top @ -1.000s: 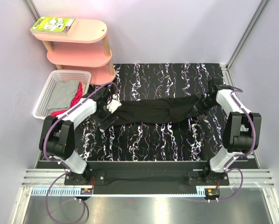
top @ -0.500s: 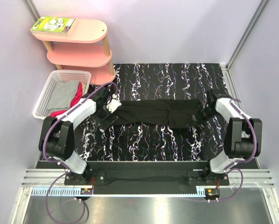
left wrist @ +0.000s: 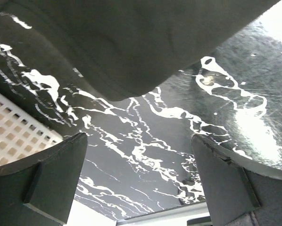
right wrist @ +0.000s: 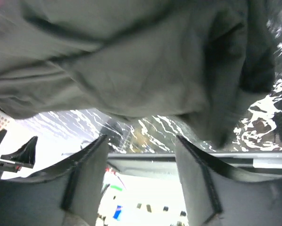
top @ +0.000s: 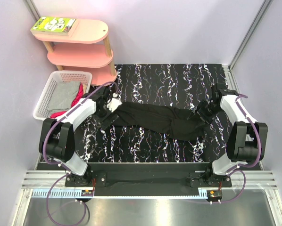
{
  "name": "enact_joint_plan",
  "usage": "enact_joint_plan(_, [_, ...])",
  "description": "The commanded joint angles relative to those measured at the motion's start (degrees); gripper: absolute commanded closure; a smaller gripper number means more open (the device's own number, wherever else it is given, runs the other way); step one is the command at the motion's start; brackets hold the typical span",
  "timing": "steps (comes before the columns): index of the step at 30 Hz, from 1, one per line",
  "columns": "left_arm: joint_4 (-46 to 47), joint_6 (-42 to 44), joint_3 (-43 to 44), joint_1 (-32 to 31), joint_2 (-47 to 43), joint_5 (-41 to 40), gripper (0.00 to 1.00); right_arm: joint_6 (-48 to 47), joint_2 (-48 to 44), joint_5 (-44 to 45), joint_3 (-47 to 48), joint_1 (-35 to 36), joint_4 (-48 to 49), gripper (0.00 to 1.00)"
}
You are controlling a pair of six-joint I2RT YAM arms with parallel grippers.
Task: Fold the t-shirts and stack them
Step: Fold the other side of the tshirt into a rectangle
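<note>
A black t-shirt point(top: 160, 117) lies bunched in a long band across the marbled table top point(top: 145, 146). My left gripper point(top: 109, 104) is at its left end, open. In the left wrist view the shirt's hem point(left wrist: 131, 42) lies beyond the left gripper point(left wrist: 138, 141), with only table between the fingers. My right gripper point(top: 203, 109) is at the shirt's right end, open. In the right wrist view the crumpled cloth point(right wrist: 131, 66) lies just past the right gripper point(right wrist: 141, 141), and nothing sits in the gap. A grey t-shirt point(top: 63, 96) and a red one point(top: 77, 96) lie in the basket.
The white lattice basket point(top: 43, 101) stands on the table's left side. Behind it is a pink three-tier shelf point(top: 84, 54) with a green book point(top: 53, 24) on top. Purple walls close in the back and sides.
My right gripper has opened and let go of the shirt's right end, which has slumped toward the near side. The left gripper stays open at the left end.
</note>
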Motion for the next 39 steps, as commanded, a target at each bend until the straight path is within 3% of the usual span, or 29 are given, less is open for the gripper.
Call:
enact_joint_plan(1, [0.77, 0.92, 3.63, 4.19, 0.82, -0.58, 0.01, -1.80, -0.79, 3.90, 1.21, 0.02, -3.01, 0.30])
enact_joint_plan(9, [-0.64, -1.54, 10.31, 6.32, 5.39, 1.61, 0.01, 0.57, 2.20, -0.22, 6.93, -0.07, -1.44, 0.31])
enact_joint_plan(13, [-1.52, -4.18, 16.36, 5.88, 7.15, 2.49, 0.01, 0.23, 2.11, -1.55, 2.99, 0.28, 1.03, 0.34])
enact_joint_plan(21, [-2.48, -6.20, 24.20, 2.72, 12.68, 2.59, 0.01, -2.77, 1.68, 4.33, -2.04, -0.07, 0.68, 0.35])
enact_joint_plan(31, [-2.40, -5.59, 24.74, 0.34, 16.91, 1.71, 0.01, -5.84, 3.61, 11.89, 2.00, -3.23, -1.25, 0.36])
enact_joint_plan(39, [-1.78, -4.89, 21.22, 0.34, 14.98, 1.18, 0.01, -5.50, 7.99, 11.46, 6.47, -4.38, -0.03, 0.37])
